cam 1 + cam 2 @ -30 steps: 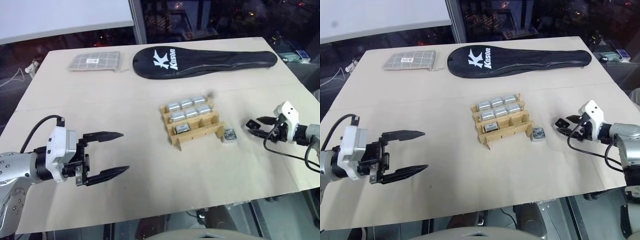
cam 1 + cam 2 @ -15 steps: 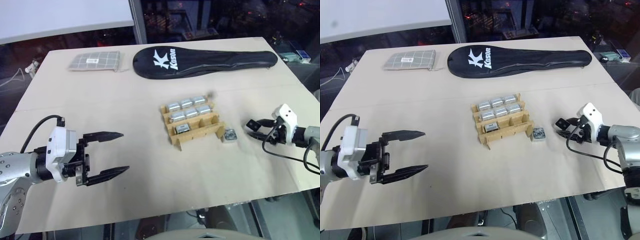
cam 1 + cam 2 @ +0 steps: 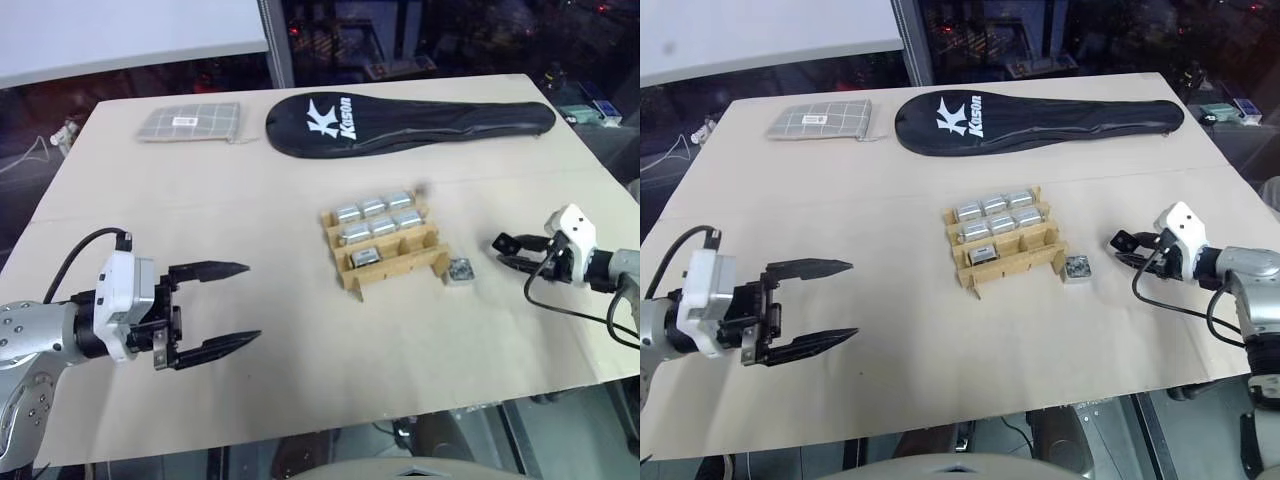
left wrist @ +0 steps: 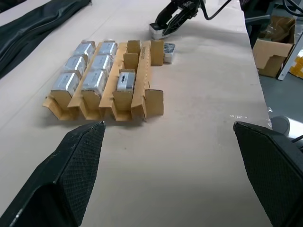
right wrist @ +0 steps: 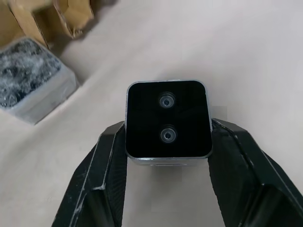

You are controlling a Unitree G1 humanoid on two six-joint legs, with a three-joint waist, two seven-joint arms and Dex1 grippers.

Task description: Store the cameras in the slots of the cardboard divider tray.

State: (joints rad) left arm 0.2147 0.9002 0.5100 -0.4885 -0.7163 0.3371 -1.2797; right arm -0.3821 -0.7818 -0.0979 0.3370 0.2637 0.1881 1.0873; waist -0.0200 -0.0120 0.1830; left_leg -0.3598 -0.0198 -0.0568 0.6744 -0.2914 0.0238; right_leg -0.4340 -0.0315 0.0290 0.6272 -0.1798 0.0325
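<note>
My right gripper [image 5: 168,137] pinches one camera [image 5: 168,120] between both fingers, black face up, over the table [image 3: 300,340] just right of the cardboard tray [image 3: 385,250]. Seven cameras sit in its slots [image 4: 102,71]; one lies beside its near right corner [image 3: 459,270]. My left gripper [image 3: 212,312] is spread wide, empty, well left.

My right end effector [image 3: 505,250] has narrowed since a second ago: its fingers [image 5: 111,165] now sit against both sides of a camera [image 5: 168,120] with its black face toward the wrist, just beside the loose camera [image 3: 460,271] on the surface [image 3: 300,350].
</note>
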